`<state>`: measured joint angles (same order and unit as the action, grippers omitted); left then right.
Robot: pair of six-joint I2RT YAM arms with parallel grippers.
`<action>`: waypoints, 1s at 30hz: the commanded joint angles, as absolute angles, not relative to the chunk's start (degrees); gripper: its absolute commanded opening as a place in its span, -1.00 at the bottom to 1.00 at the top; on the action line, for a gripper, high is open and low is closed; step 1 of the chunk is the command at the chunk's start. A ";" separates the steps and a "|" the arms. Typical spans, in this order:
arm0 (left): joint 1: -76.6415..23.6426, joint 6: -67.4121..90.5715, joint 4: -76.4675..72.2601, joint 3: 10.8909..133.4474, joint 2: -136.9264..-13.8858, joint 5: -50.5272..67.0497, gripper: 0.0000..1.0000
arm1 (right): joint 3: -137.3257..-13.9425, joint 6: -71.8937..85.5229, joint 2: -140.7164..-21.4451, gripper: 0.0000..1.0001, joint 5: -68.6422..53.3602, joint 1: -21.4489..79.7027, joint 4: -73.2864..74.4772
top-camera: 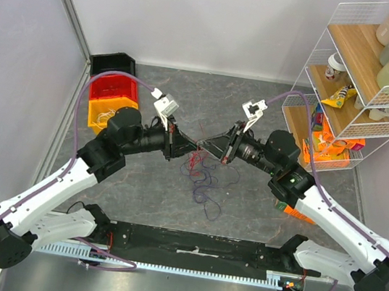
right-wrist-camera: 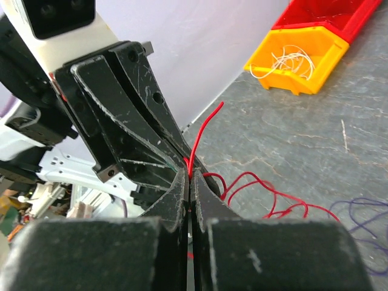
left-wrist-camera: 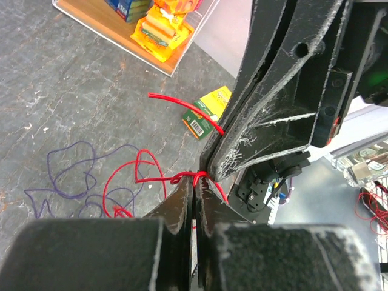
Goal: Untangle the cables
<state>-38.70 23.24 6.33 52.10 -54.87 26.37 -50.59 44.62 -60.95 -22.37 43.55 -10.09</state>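
Note:
A red cable (top-camera: 196, 162) hangs from my grippers above a dark purple cable (top-camera: 206, 187) that lies looped on the grey table, between the arms. My left gripper (top-camera: 186, 144) and right gripper (top-camera: 208, 150) meet tip to tip above them. In the left wrist view my left gripper (left-wrist-camera: 195, 179) is shut on the red cable (left-wrist-camera: 130, 173), with the right gripper's fingers (left-wrist-camera: 267, 109) pressed against it. In the right wrist view my right gripper (right-wrist-camera: 190, 176) is shut on the red cable (right-wrist-camera: 260, 182), whose free end sticks up. White cables (right-wrist-camera: 291, 60) lie in a yellow bin (right-wrist-camera: 315, 85).
Stacked red and yellow bins (top-camera: 110, 96) and a black bin (top-camera: 111, 63) stand at the back left. A white wire shelf rack (top-camera: 357, 89) with bottles and packets stands at the right. A green-yellow box (left-wrist-camera: 209, 109) lies on the table near the rack.

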 commanded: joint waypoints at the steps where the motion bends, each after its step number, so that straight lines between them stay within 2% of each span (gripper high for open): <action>1: -38.76 25.84 0.79 51.33 -54.41 29.09 -0.92 | -50.10 50.71 -62.40 -1.00 -27.16 43.86 -17.75; 5: -38.76 23.82 1.23 51.24 -53.18 30.06 -0.77 | -50.18 50.98 -62.49 -1.00 -27.16 43.77 -17.67; 9: -38.85 22.68 1.23 49.93 -50.28 26.82 -0.32 | -50.45 52.12 -62.40 -1.00 -28.74 43.68 -18.72; 11: -38.76 22.85 1.49 49.75 -49.75 24.80 -0.18 | -50.54 52.73 -62.93 -1.00 -30.05 43.68 -19.33; 23: -38.76 24.61 -2.02 49.13 -49.92 22.59 0.04 | -48.96 60.55 -66.53 -1.00 -36.21 43.68 -29.09; 25: -38.76 24.17 -1.94 49.13 -49.22 22.85 -0.02 | -48.61 60.38 -66.36 -1.00 -35.34 43.68 -28.57; 26: -38.76 23.65 -1.41 49.30 -48.70 22.68 -0.15 | -48.69 59.77 -66.01 -1.00 -34.46 43.68 -27.43; 27: -38.76 23.29 -0.62 49.31 -48.00 22.33 -0.39 | -48.95 58.90 -65.74 -1.00 -33.58 43.68 -26.03; 30: -38.76 20.66 1.58 48.43 -45.98 22.50 -0.62 | -50.18 58.09 -65.48 -1.00 -31.91 43.51 -22.68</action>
